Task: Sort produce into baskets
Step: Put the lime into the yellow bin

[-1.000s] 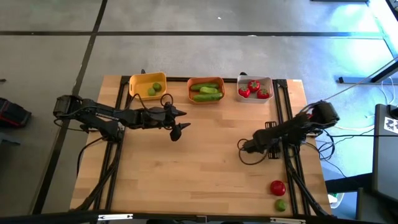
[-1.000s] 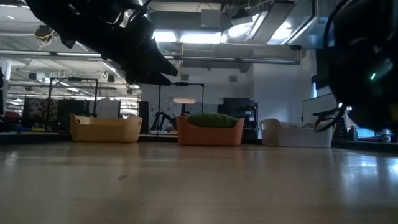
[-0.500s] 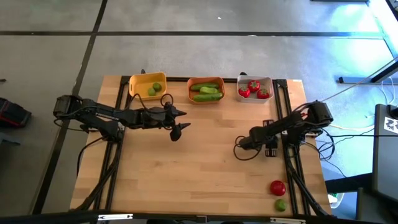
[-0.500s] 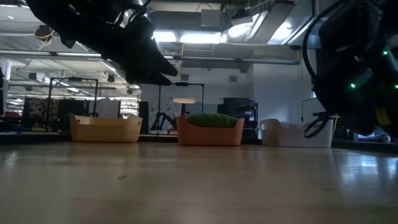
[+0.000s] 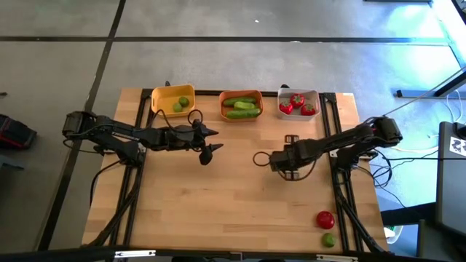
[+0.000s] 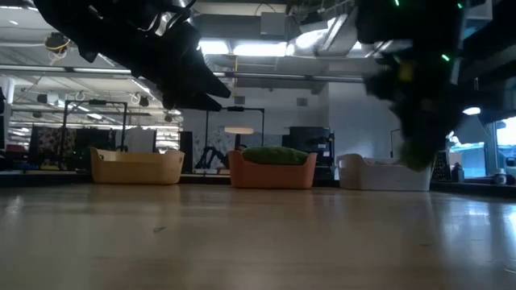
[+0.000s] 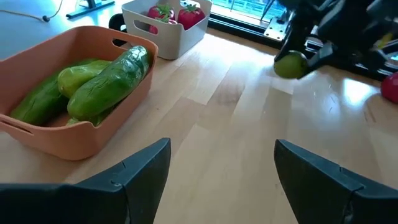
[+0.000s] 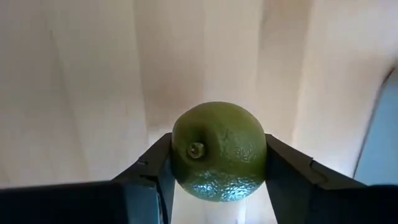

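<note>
My right gripper (image 8: 217, 171) is shut on a small green lime (image 8: 219, 151), above the middle-right of the table (image 5: 218, 211); the high view shows the gripper (image 5: 273, 161) but not the lime, and the left wrist view shows the lime (image 7: 290, 64) under the dark fingers. My left gripper (image 5: 213, 143) hangs open and empty above the table, left of centre. At the far edge stand a yellow basket (image 5: 162, 96) with limes, an orange basket (image 5: 241, 115) with cucumbers and a white basket (image 5: 298, 115) with tomatoes. My right gripper pinches the lime by two opposite sides (image 8: 180, 158), one finger (image 8: 149, 174) on each. The fingers come from above, pointing steeply down. The lime is lifted clear of the table, its stem end toward the wrist camera.
A red tomato (image 5: 325, 219) and another lime (image 5: 328, 239) lie on the table near its front right corner. Bare wood lies between the two arms and along the near edge. Black rails run down both sides of the table.
My right gripper has gone toward the table's left edge and upward, and has tipped from a slant to pointing steeply down. In the low view it has risen and swung in from the right, now with a green lime below it.
</note>
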Controlling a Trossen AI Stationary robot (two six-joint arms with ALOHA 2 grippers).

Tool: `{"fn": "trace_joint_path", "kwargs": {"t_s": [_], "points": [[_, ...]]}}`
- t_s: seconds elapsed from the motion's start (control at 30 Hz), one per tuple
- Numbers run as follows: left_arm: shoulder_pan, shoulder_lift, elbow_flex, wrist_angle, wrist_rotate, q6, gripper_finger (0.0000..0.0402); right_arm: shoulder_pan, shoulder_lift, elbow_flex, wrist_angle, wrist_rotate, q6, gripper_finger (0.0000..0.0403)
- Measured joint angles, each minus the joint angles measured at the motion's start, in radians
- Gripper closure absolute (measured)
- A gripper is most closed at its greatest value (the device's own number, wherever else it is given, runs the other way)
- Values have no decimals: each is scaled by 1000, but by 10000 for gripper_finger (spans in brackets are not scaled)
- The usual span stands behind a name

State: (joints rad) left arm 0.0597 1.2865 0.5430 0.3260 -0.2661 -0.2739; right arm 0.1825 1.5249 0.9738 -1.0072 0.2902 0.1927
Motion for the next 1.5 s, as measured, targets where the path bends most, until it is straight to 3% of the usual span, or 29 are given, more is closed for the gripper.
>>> {"fn": "trace_joint_path", "kwargs": {"t_s": [0.2,0.47,0.7,1.5], "points": [[-1,0,0,14,3,-30,121,0,-38,36,241,84,-79,227],[-1,0,0,96,117,-42,121,0,-43,36,568,173,-229,226],[-12,0,0,143,135,-30,121,-8,-43,35,739,207,-289,226],[-49,20,0,193,179,-111,121,-15,-35,28,975,149,-433,226]]}}
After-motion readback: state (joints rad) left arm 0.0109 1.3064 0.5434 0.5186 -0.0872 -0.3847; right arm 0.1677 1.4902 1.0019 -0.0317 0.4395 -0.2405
